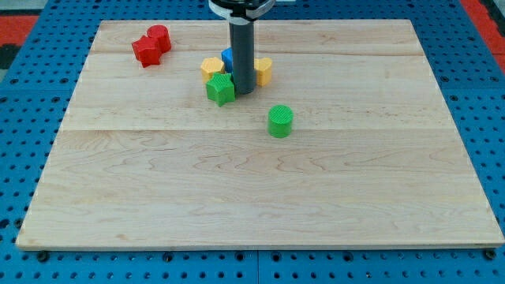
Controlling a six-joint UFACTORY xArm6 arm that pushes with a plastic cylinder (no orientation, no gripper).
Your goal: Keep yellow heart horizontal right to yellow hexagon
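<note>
A yellow hexagon (211, 68) lies in the upper middle of the board. A second yellow block (263, 71), likely the heart, sits to its right at about the same height, partly hidden by my rod. My tip (243, 92) rests between them, just right of a green star-like block (221, 89) and touching or nearly touching it. A blue block (227, 56) peeks out behind the rod, its shape hidden.
Two red blocks (151, 45) sit close together near the top left corner. A green cylinder (280, 121) stands below and right of the cluster. The wooden board (252, 197) lies on a blue pegboard surface (489, 95).
</note>
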